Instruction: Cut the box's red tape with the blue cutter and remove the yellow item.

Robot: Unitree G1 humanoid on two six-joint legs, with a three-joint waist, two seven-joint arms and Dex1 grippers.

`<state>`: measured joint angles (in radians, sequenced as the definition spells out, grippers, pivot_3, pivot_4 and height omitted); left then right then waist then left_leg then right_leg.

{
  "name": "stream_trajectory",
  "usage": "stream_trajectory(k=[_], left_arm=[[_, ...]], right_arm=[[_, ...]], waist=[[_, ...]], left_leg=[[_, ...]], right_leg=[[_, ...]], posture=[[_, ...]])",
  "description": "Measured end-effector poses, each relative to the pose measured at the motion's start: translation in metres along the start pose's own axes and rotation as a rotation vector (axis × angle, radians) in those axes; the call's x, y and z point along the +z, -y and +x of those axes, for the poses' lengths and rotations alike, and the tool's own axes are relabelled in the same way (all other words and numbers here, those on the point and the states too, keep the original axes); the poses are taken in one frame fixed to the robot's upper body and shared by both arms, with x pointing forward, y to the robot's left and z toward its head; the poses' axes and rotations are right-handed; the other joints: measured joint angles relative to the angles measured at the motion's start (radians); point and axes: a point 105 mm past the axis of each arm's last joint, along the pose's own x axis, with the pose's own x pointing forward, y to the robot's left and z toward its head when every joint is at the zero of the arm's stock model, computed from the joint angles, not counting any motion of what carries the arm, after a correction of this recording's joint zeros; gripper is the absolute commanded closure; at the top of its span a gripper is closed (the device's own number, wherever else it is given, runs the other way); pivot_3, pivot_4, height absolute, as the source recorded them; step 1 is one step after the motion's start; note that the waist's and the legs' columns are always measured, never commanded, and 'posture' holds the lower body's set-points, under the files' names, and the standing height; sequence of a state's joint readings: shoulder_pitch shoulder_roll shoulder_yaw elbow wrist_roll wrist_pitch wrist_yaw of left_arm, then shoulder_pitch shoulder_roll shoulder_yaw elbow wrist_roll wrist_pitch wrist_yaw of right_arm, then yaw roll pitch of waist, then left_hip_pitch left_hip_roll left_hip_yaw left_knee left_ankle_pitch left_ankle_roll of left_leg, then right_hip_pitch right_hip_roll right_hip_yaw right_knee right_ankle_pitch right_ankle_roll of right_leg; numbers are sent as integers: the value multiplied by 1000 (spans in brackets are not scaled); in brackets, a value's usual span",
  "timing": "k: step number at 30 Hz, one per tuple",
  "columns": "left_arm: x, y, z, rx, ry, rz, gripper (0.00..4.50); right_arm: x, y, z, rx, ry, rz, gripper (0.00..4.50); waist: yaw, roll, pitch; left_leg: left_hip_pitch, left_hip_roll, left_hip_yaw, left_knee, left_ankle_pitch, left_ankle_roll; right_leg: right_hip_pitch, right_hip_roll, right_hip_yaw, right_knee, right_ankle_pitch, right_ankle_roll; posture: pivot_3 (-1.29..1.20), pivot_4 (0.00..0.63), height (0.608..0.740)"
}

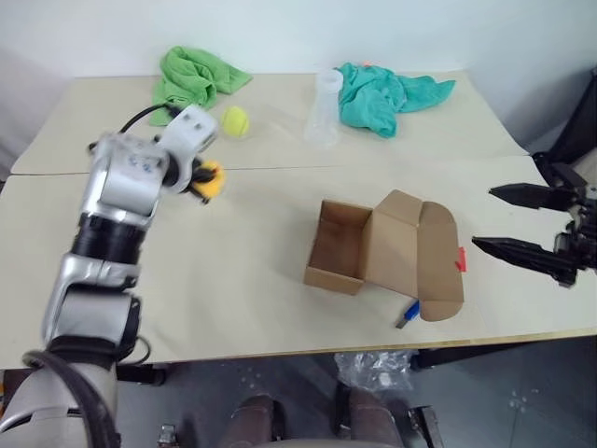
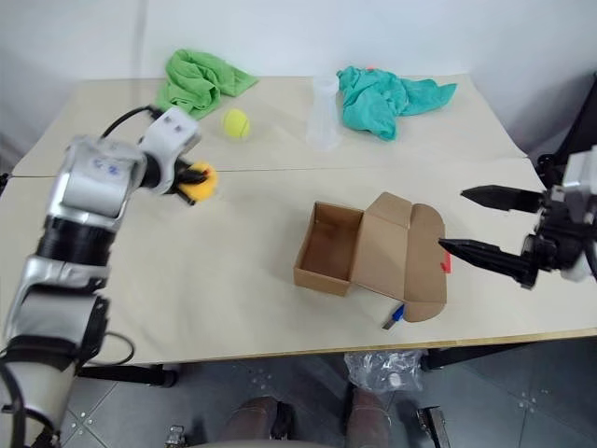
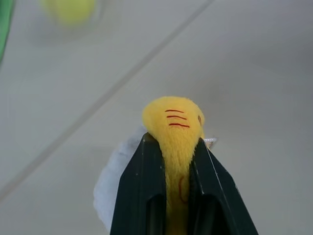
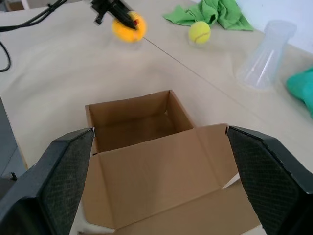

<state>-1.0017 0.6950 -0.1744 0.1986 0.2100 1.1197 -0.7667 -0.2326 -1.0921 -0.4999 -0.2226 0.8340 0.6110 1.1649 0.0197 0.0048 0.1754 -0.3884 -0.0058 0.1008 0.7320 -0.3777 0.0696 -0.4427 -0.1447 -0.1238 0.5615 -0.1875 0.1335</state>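
Note:
The brown box [image 1: 332, 277] lies open and empty near the table's front edge, its lid folded out to the right. The red tape [image 1: 461, 259] shows on the lid's far right edge. By the lid's front corner lies the blue cutter [image 1: 408, 314]. Over the table's left part, well left of the box, my left gripper [image 1: 207, 179] is shut on the yellow item [image 3: 173, 120], a fuzzy rounded thing with a white end. My right gripper [image 1: 483, 217] hovers open to the right of the lid with nothing between its fingers.
A yellow-green tennis ball [image 1: 235, 120] and a green cloth [image 1: 191, 79] lie at the back left. A clear plastic cup [image 1: 325, 107] and a teal cloth [image 1: 382, 96] sit at the back centre. A seam crosses the table behind the box.

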Motion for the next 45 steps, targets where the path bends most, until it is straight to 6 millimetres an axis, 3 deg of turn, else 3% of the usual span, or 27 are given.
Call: stream_trajectory(k=[3,4,16,25,27,29,31,33,35,40,45], left_arm=[[-14,-7,-14,53,-47,-36,4404],[-16,-8,-20,64,-50,-64,3687],[-25,-25,-56,123,-69,-121,59],[-12,-8,-48,5,1,-68,25],[7,12,-42,-93,111,-25,25],[28,45,-38,-257,238,13,25],[33,77,-42,-409,386,94,25],[22,106,-44,-554,498,149,25],[8,117,-42,-601,563,183,25],[-30,122,-49,-648,655,155,25],[-67,121,-50,-690,612,175,25]], right_arm=[[-3,8,12,42,-10,-1,0],[-2,12,16,54,-4,-9,0],[-6,29,28,89,-8,-27,0],[-19,26,27,78,-21,5,0],[-24,23,24,70,-30,11,0],[-26,22,21,58,-33,10,0],[-31,17,14,46,-44,6,0],[-49,14,3,19,-85,43,0],[-63,11,-5,1,-128,60,0],[-94,18,-51,-168,-203,106,0],[-117,9,-68,-250,-229,108,0]], waist=[[7,0,0],[6,0,0],[1,0,0],[4,0,0],[8,0,0],[9,0,0],[3,1,-1],[-1,1,-1],[-7,1,-1],[-7,1,-1],[-6,2,-1]], left_leg=[[0,0,-2,0,1,-2],[0,0,-1,0,1,-2],[2,3,-2,-1,1,-8],[2,3,-2,-1,1,-9],[2,3,-2,0,1,-9],[2,3,-2,2,1,-9],[4,3,-1,-2,1,-9],[6,4,0,-3,0,-11],[7,4,3,-3,0,-13],[23,10,8,-8,0,-15],[33,10,13,-12,-4,-18]], right_leg=[[0,0,-1,0,0,-1],[0,0,-1,1,0,-1],[0,4,-1,3,-3,-5],[0,4,-1,4,-3,-6],[0,4,-2,5,-3,-6],[0,4,-2,5,-3,-6],[0,4,0,5,-3,-6],[0,6,0,5,-4,-8],[0,9,2,5,-5,-8],[11,10,8,4,-6,-10],[14,7,12,6,-6,-11]], posture=[[0,150,740],[0,150,740],[0,150,740],[0,150,740],[0,150,740],[0,150,740],[0,150,740],[0,150,740],[0,150,740],[0,150,740],[0,150,740]])
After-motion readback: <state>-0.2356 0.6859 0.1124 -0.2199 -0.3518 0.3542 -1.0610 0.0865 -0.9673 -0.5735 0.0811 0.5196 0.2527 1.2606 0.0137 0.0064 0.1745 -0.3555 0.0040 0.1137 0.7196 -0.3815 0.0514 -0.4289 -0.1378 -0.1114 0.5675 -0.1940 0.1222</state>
